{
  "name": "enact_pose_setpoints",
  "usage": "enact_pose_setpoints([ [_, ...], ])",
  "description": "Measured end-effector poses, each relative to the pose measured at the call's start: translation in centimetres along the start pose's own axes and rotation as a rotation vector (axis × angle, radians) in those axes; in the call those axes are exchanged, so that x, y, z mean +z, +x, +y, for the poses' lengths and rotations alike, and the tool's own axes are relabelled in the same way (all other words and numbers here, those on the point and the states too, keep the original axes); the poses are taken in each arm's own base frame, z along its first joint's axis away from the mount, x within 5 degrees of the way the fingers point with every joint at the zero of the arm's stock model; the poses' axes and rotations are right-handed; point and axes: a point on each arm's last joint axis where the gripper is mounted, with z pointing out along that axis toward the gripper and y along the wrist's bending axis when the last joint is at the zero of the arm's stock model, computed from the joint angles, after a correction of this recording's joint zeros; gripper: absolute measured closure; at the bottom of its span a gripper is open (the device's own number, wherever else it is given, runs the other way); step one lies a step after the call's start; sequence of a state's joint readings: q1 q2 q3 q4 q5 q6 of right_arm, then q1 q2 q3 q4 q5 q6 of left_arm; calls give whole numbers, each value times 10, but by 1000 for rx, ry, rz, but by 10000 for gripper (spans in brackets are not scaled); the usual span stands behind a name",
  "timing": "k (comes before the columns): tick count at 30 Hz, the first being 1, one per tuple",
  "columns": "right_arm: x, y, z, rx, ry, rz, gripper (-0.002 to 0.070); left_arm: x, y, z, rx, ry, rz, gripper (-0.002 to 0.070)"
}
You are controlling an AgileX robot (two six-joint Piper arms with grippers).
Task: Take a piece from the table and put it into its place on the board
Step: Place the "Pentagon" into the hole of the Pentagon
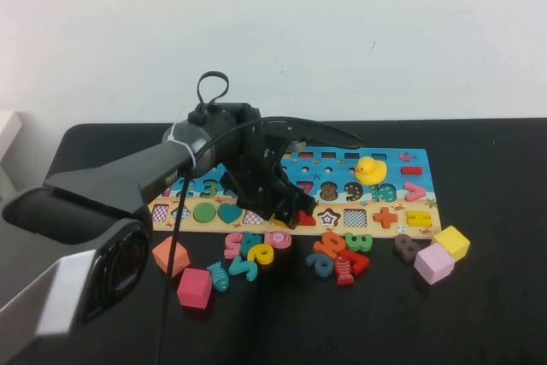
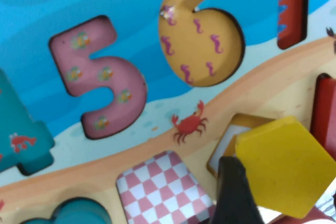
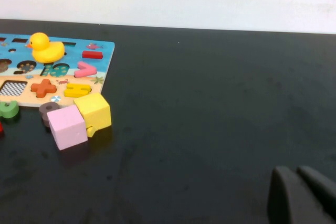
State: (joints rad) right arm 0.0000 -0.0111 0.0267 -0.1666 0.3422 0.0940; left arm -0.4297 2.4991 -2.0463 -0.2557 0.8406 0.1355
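A: High view first: left gripper (image 1: pixel 289 208) down over the tan shape strip of the board (image 1: pixel 410 184), near its middle. Piece hidden under the fingers here. Right gripper nowhere in this view.

B: And around the board?

A: Yellow duck (image 1: pixel 370 170) standing on the blue part; loose numbers (image 1: pixel 256 250) scattered just in front of the near edge; yellow cube (image 1: pixel 451 242) and pink cube (image 1: pixel 434 263) touching each other off the right corner.

B: Left wrist view?

A: Piece (image 2: pixel 286 169) tilted, lying partly over a pale slot (image 2: pixel 226 142) in the tan strip, not sunk flush. One dark fingertip (image 2: pixel 236 192) right against its edge; other finger out of sight. Cannot tell how wide the jaws stand, nor whether the piece is gripped. Pink 5 (image 2: pixel 100 77) and yellow 6 (image 2: pixel 202 40) slots empty in the blue field beside it.

B: Right wrist view?

A: Right gripper (image 3: pixel 303 195) raised over bare black table (image 3: pixel 220 103), well apart from the board; fingertips pressed together, nothing held.
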Motion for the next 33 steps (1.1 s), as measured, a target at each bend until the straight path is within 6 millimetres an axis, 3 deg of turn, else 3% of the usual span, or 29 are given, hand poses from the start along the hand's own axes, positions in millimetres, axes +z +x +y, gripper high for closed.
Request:
enact_pose_setpoints([
  [9,0,0,0,4,0,0,657,0,0,5,10,-51,13,289],
  [20,0,0,0,17,0,0,657,-28,-22,4,74,-111,-30,288],
  [33,0,0,0,19,0,0,658,-17,-17,4,56,-87,10,298],
])
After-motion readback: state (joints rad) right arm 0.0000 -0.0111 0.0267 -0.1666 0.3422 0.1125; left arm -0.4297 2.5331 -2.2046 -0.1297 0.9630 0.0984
